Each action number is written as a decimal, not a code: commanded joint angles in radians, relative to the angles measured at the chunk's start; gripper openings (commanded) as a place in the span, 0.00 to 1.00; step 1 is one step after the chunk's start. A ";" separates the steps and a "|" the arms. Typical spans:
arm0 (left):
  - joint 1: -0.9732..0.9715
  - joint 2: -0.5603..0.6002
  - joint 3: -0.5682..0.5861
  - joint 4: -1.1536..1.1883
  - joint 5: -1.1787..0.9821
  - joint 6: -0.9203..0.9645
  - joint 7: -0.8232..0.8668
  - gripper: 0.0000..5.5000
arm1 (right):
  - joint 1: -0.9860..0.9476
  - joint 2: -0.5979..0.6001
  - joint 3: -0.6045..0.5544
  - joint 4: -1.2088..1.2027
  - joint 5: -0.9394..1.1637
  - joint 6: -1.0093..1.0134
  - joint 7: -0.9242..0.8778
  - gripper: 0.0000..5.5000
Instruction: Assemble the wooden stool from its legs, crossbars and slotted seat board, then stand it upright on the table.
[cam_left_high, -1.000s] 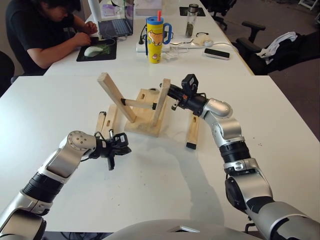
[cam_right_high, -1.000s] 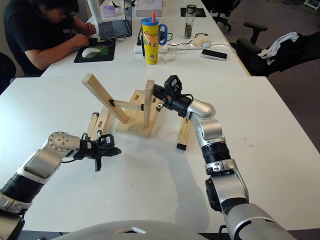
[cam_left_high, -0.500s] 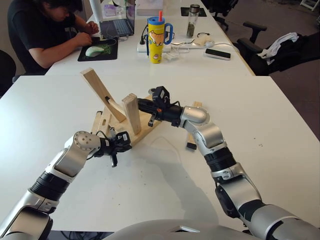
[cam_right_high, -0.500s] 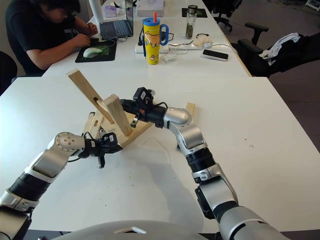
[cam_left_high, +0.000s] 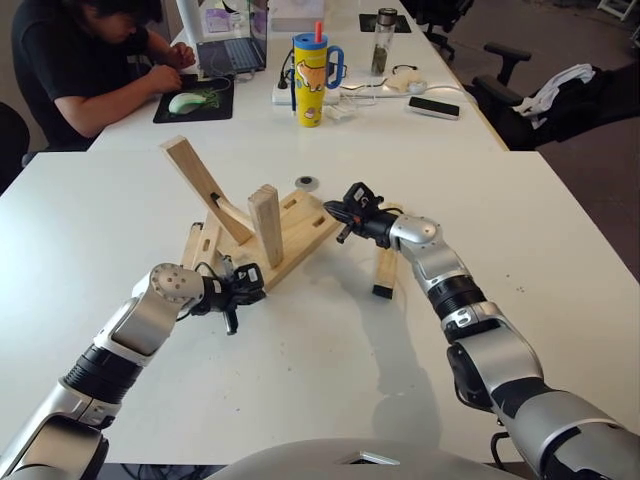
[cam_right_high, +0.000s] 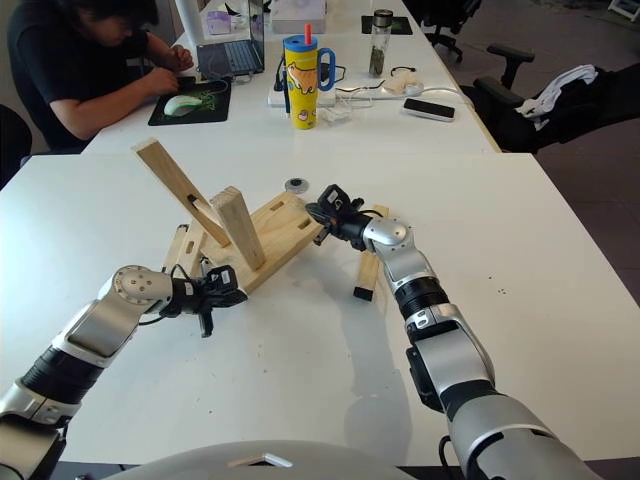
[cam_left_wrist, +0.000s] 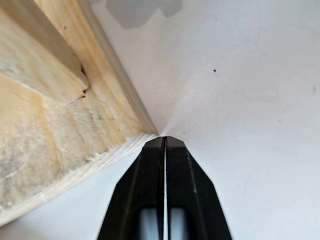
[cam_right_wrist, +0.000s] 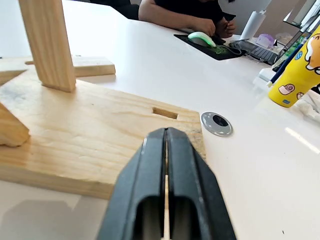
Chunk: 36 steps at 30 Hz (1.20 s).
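The slotted seat board (cam_left_high: 300, 232) lies flat on the white table with two legs in it: a short-looking upright one (cam_left_high: 266, 222) and a longer one (cam_left_high: 199, 186) leaning away to the left. My left gripper (cam_left_high: 240, 292) is shut, its tip (cam_left_wrist: 165, 140) against the board's near corner (cam_left_wrist: 65, 135). The right gripper (cam_left_high: 346, 214) is shut and empty, its tip (cam_right_wrist: 166, 131) over the board's right edge (cam_right_wrist: 100, 135), near a slot (cam_right_wrist: 165, 113). A loose leg (cam_left_high: 385, 268) lies to the right of the board. More wooden pieces (cam_left_high: 203, 243) lie behind its left side.
A round metal grommet (cam_left_high: 306, 182) sits in the table just behind the board. On the far table stand a yellow cup (cam_left_high: 310, 80), a bottle (cam_left_high: 386, 32) and a phone (cam_left_high: 433, 107). Open tabletop lies in front and to the right.
The board with its legs turned and slid to the left, uncovering the grommet. My right gripper came away from the upright leg to the board's right edge. The left gripper barely moved and is now at the near corner.
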 joint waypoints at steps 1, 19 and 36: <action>-0.003 -0.002 -0.016 -0.003 0.001 0.010 -0.019 0.00 | -0.068 0.008 0.023 0.141 -0.065 -0.037 -0.027 0.00; 0.027 -0.012 -0.001 -0.007 -0.017 0.011 -0.016 0.00 | -0.018 0.106 -0.109 0.138 0.072 -0.154 0.107 0.00; -0.038 0.008 0.046 0.116 -0.041 -0.058 -0.068 0.00 | 0.122 0.251 0.013 -0.351 0.187 0.141 0.286 0.00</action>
